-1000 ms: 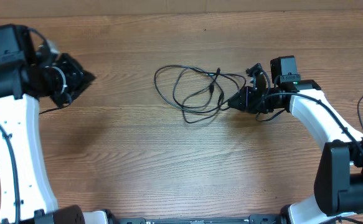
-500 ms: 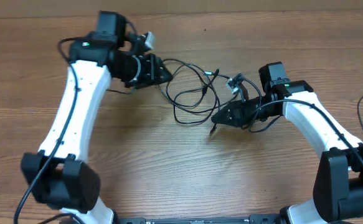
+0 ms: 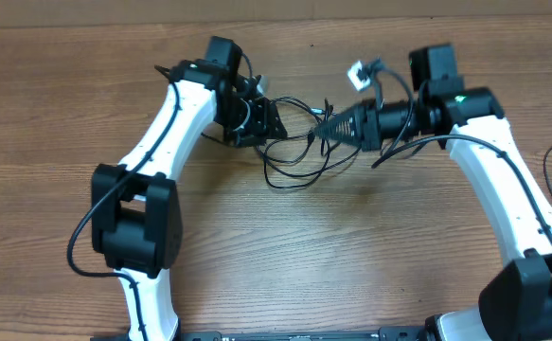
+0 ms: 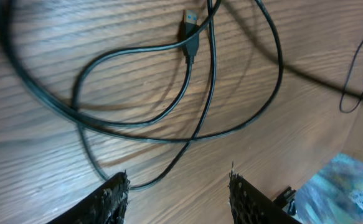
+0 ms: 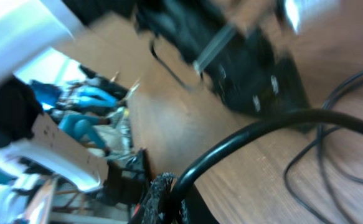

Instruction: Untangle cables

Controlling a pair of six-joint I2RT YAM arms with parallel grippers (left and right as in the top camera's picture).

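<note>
Table (image 3: 276, 265) bears the cables (image 3: 294, 163), loosely looped. Right gripper (image 3: 323, 132), at their right edge, is clenched on one strand. Left gripper (image 4: 176, 182), over their left side, has its fingers spread and empty. Step judged: pulling strands apart. Next: the left must close on a separate loop.

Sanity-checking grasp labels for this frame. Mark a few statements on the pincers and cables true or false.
1. The left pincer is open. True.
2. The left pincer grips the USB plug. False: the plug lies on the table, away from the fingers.
3. The right pincer is shut on the cables. True.
4. The cables lie as separate straight strands. False: they cross in loops between the two pincers.
</note>
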